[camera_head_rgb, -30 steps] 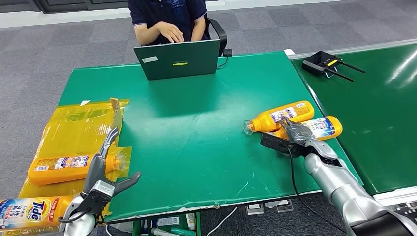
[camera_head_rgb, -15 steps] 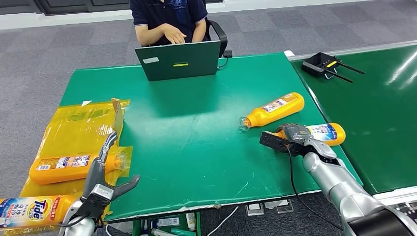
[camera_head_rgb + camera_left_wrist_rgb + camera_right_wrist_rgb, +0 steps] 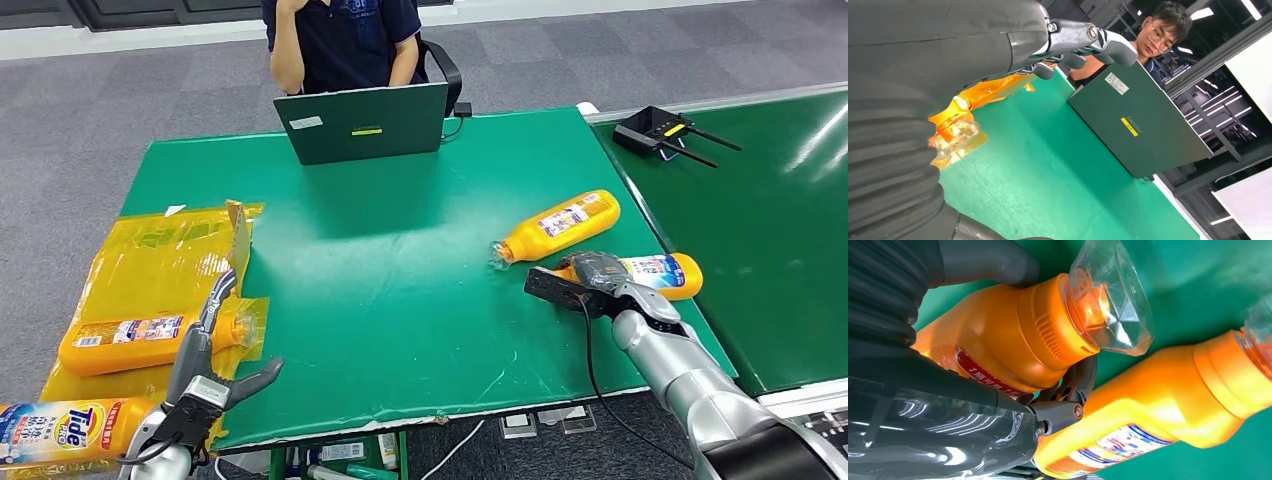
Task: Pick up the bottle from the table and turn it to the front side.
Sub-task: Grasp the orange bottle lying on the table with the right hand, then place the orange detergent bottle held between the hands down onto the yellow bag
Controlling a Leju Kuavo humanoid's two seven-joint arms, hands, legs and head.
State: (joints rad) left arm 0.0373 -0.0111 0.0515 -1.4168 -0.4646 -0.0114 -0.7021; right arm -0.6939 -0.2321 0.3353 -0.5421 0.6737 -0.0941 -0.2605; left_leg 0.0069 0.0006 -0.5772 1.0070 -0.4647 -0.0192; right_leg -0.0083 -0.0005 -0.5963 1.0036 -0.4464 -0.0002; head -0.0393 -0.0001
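**Bottle grasped at the counter's right edge**

The bottle (image 3: 655, 271) lies on the green counter (image 3: 400, 270), right robot hand (image 3: 600, 275) wrapped around its neck end. A second bottle (image 3: 558, 225) lies just beside it. Left robot hand (image 3: 205, 375) hangs released, fingers spread.

This is an office-like test room or lab. Grey carpet tiles (image 3: 600, 50) cover the floor around a green-topped work table (image 3: 400, 260), with a second green table (image 3: 780, 220) just to its right. At the far edge a seated person (image 3: 345, 40) faces an open Lenovo laptop (image 3: 362, 122). A black router with antennas (image 3: 660, 128) lies on the right table, and ceiling strip lights (image 3: 1205, 12) show overhead.
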